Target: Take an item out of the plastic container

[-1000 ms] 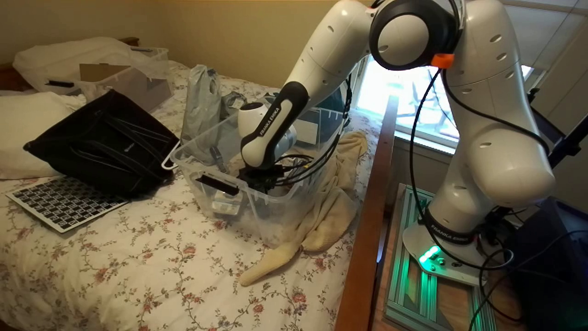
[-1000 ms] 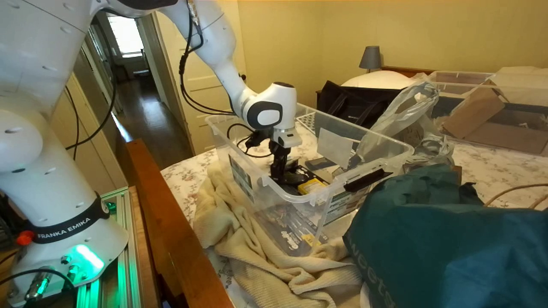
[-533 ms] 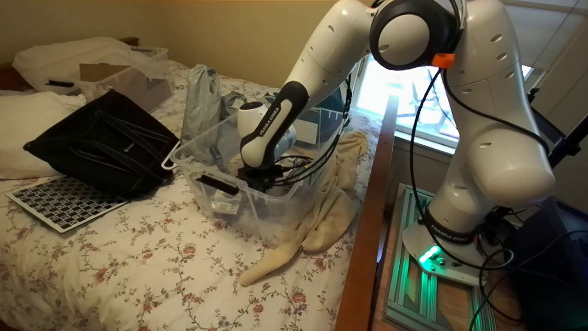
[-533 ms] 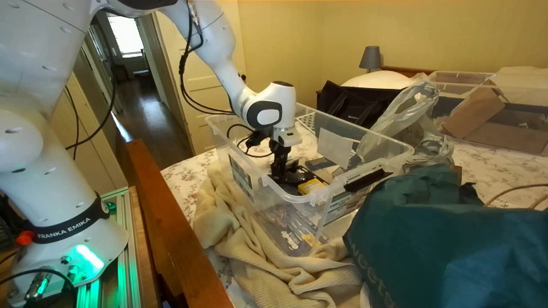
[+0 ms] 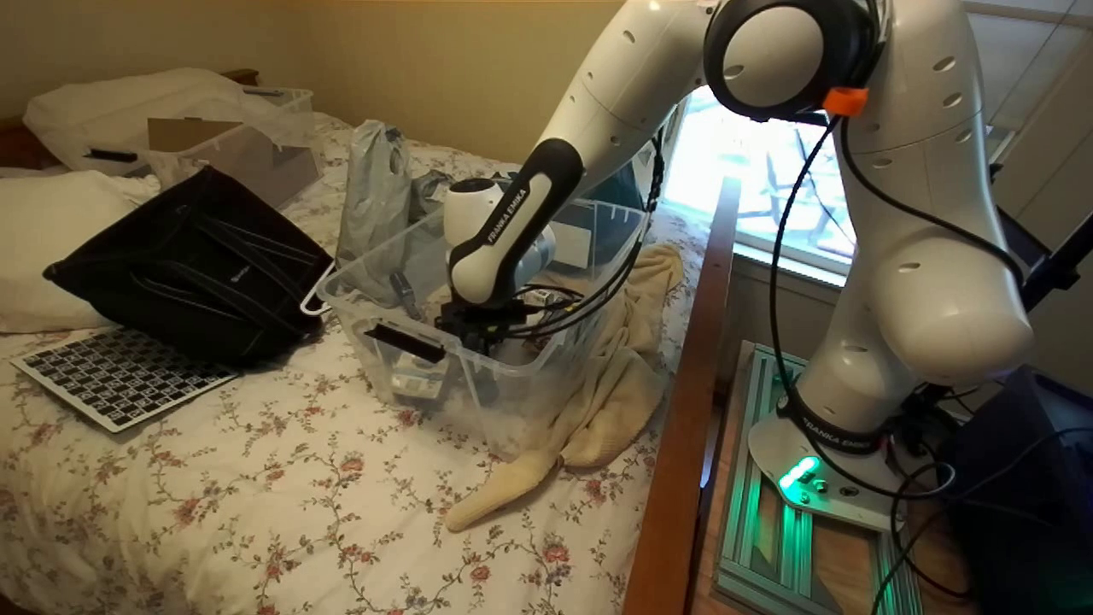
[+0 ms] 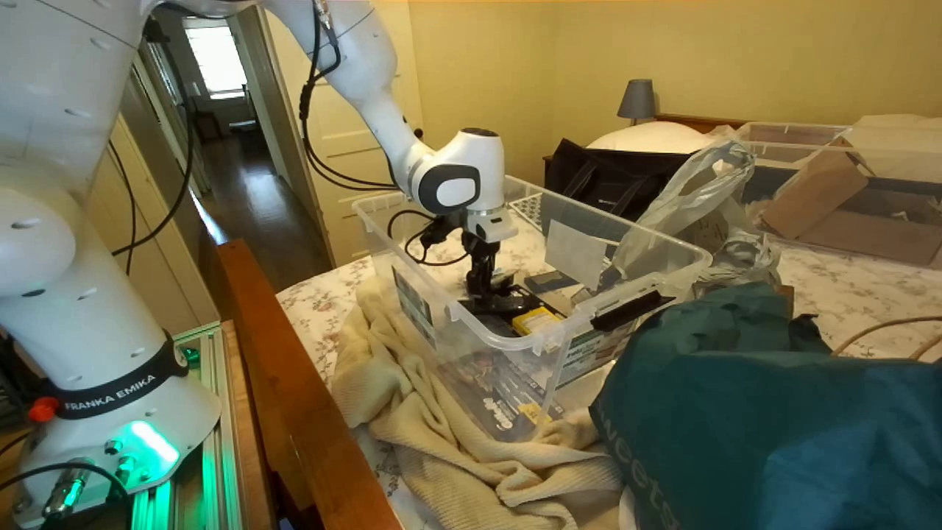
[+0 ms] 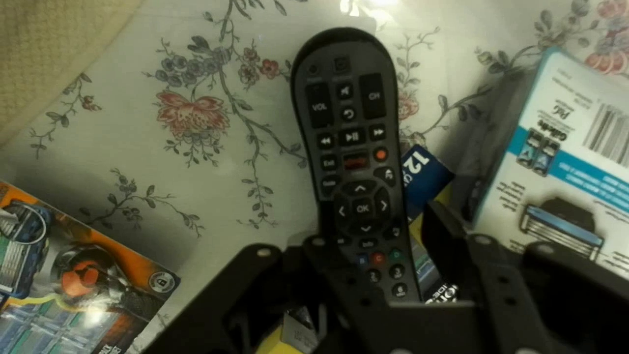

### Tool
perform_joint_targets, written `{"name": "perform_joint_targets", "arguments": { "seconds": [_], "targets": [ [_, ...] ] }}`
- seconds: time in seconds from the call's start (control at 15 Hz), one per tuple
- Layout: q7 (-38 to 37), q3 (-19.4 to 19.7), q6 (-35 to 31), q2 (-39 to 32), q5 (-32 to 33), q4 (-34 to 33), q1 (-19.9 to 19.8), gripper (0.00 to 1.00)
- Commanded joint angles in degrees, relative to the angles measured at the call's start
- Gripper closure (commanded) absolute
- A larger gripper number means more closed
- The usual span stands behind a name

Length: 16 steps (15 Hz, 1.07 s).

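- Lying at the far left of the bed [image 5: 282,504] in an exterior view: two white pillows [image 5: 43,265].
- One checkered board [image 5: 111,380], flat, partly covered by one black bag [image 5: 196,265].
- One second clear tub [image 5: 239,166] behind that bag, with one piece of cardboard [image 5: 192,132] showing.
- One grey plastic bag [image 5: 371,205], upright, just beside the container.
- One plastic container [image 5: 452,410], on the bed, with the gripper [image 7: 381,211] reaching down inside its walls.
- Left to right in the wrist view: one orange pack [image 7: 81,280], one dark remote [image 7: 349,128], one blue-and-yellow box [image 7: 425,179] partly hidden by the remote, one white pack [image 7: 575,147].
- Two fingers [image 7: 444,226], partway apart: one covers an edge of the remote from view, one stands just beside the opposite edge. Whether they grip it, I can't make out.
- One tan blanket [image 5: 610,367], bunched along the container.
- One wooden rail [image 5: 696,384] at the bed's edge.
- One robot arm [image 5: 914,196], farthest right.
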State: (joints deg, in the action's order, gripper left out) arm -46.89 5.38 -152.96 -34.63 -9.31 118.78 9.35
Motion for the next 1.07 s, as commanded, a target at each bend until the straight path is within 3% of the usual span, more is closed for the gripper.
{"name": "perform_joint_targets", "arguments": {
  "seconds": [0.0,0.07,0.13,0.33,0.47,1.0],
  "targets": [
    [-0.6,0.4,-1.1,2.9,-0.1,3.3,0.6,0.75],
    [-0.4,0.3,-1.3,2.9,-0.1,3.3,0.4,0.25],
    [-0.5,0.4,-1.2,2.7,-0.1,3.3,0.4,0.24],
    [0.0,0.2,-0.8,1.8,-0.1,2.8,0.1,0.05],
    [0.1,0.3,-0.4,1.1,0.0,2.4,0.0,0.00],
    [0.2,0.8,-0.5,-2.3,0.4,1.1,0.2,0.00]
  ]
}}
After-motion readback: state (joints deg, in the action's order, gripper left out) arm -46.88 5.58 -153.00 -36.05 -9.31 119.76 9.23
